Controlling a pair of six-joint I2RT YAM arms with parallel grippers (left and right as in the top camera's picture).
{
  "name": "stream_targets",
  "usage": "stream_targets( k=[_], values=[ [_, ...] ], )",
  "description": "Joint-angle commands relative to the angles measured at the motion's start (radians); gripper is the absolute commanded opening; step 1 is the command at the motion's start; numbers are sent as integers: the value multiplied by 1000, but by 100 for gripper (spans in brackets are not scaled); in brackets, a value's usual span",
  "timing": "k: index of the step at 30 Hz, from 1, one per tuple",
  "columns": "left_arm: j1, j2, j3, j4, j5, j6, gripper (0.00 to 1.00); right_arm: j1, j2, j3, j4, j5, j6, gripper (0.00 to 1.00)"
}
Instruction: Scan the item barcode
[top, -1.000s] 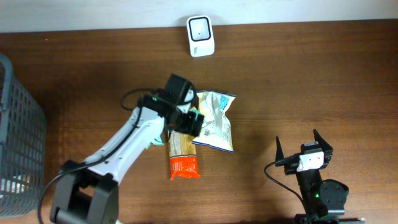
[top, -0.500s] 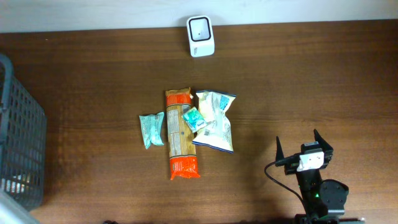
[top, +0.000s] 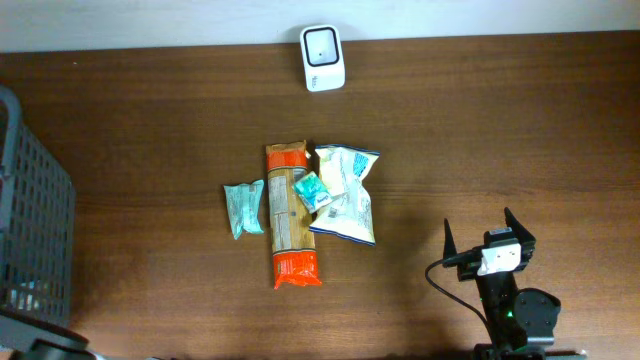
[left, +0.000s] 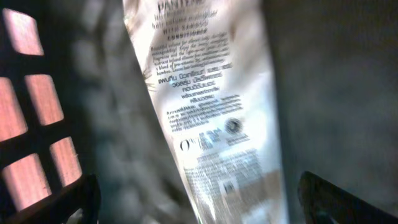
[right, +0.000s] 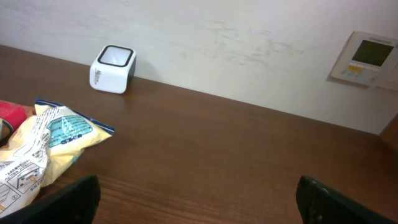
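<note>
**One at a time: lining up on the white tube**

Looking down on it inside what seems to be the grey basket. Running lengthwise straight away from the left claw, far end leaning slightly left, print up, barcode too blurred to find. Hovering above with that claw spread wide and empty, fingers flanking the near end. Parking the right claw, also released, well apart across the bench. Judging the left arm far nearer; owing a carry to the scanner at the far edge.
</note>
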Motion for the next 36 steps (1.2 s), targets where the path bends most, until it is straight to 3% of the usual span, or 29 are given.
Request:
stream_targets(
  k=[1, 4, 7, 10, 11, 13, 14, 16, 21, 23, 29, 32, 33, 36],
  values=[
    [19, 100, -10, 25, -1, -16, 99, -8, -7, -8, -2, 2, 7, 99],
    [19, 133, -11, 99, -1, -3, 100, -8, -7, -8, -1, 2, 7, 99],
    [18, 170, -11, 130, -1, -2, 84, -8, -7, -8, -2, 2, 7, 99],
    [18, 192, -11, 142, -1, -2, 42, -8, -7, -8, -1, 2, 7, 99],
    [18, 192, -11, 141, -1, -2, 33, -8, -7, -8, -1, 2, 7, 99],
    [18, 192, -11, 141, 0, -2, 24, -8, -7, -8, -2, 2, 7, 99],
    [18, 192, -11, 141, 5, -2, 11, -8, -7, -8, -1, 2, 7, 99],
    [18, 191, -10, 140, 38, -2, 0, -8, -7, -8, -2, 2, 7, 99],
    [17, 172, 224, -42, 177, 48, 0, -8, -7, -8, -1, 2, 7, 99],
    [3, 121, 470, -178, 231, 52, 0, -8, -7, -8, -1, 2, 7, 99],
    [-128, -57, 896, -205, 398, 68, 0, -8, -7, -8, -2, 2, 7, 99],
    [-257, -127, 995, -205, 462, 121, 0, -8, -7, -8, -2, 2, 7, 99],
    [-356, -181, 1004, -233, 544, 192, 0, -8, -7, -8, -2, 2, 7, 99],
    [-679, -230, 999, -510, 526, 309, 0, -8, -7, -8, -2, 2, 7, 99]
  ],
)
